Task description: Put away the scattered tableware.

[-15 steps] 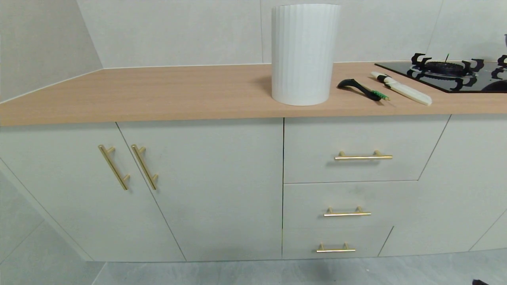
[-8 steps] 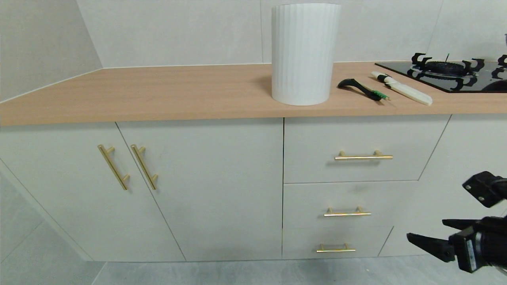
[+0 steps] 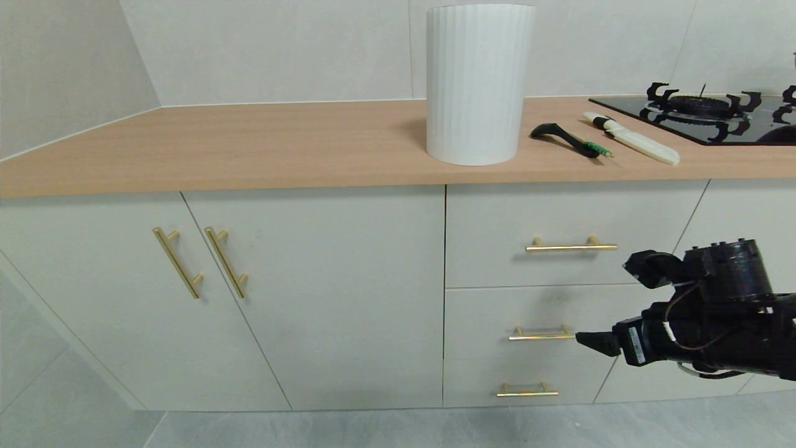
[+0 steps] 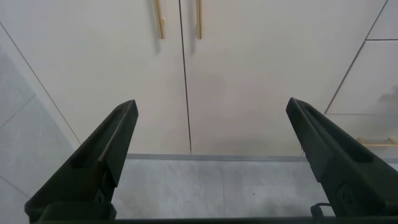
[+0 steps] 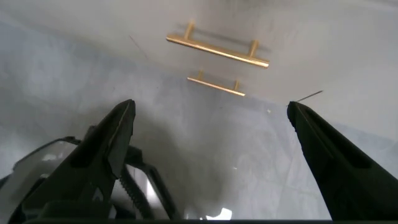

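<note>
Knife [image 3: 631,138] and peeler [image 3: 569,140] lie loose on the counter [image 3: 249,149]. The right gripper [image 3: 603,300], wide open and empty, sits by a drawer handle [image 3: 544,336], probably to open storage. The left gripper [image 4: 211,104] is equally spread and empty.

Wooden tabletop [image 3: 249,143] is backed by a grey tiled wall [image 3: 280,50]. A black glass hob [image 3: 746,130] with a black burner grate [image 3: 699,102] is set into its right end. Below, a left cabinet door [image 3: 93,311] and a right cabinet door [image 3: 348,292] are shut. Gold bar handles [image 3: 178,262] are fitted either side of the seam. Grey floor [image 3: 311,429] is seen beneath.
</note>
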Controlling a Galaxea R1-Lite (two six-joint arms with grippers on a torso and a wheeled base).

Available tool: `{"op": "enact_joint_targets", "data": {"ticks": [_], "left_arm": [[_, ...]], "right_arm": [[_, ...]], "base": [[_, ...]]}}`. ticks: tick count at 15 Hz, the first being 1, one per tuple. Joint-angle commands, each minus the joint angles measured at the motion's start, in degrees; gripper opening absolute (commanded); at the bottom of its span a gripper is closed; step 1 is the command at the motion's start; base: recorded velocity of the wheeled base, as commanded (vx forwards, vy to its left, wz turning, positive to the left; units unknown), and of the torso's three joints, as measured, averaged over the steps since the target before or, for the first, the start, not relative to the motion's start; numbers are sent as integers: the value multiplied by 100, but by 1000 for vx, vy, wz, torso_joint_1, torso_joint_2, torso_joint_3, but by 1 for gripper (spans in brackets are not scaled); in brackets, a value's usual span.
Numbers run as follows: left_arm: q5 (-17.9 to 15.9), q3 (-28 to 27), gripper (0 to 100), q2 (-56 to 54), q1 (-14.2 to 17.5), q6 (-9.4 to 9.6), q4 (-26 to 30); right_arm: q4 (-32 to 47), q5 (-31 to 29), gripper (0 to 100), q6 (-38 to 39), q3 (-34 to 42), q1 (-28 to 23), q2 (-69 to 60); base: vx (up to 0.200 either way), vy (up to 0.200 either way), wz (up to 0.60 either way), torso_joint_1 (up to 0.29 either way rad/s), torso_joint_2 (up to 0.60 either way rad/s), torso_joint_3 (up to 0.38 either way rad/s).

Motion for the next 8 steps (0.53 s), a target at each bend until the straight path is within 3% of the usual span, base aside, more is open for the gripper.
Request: {"op": "enact_joint_targets", "data": {"ticks": [1, 4, 8], "left_arm": [[4, 0, 100, 5, -1, 0, -2], [4, 0, 100, 5, -1, 0, -2], [4, 0, 100, 5, -1, 0, -2]], "right_arm": [[-476, -216, 100, 4, 10, 33, 978], [-1733, -541, 100, 233, 256, 288, 1787], [-3341, -1455, 100, 708, 327, 622, 2753]], "base": [[0, 0, 0, 0, 0, 0], [0, 0, 0, 0, 0, 0], [0, 0, 0, 0, 0, 0]]}}
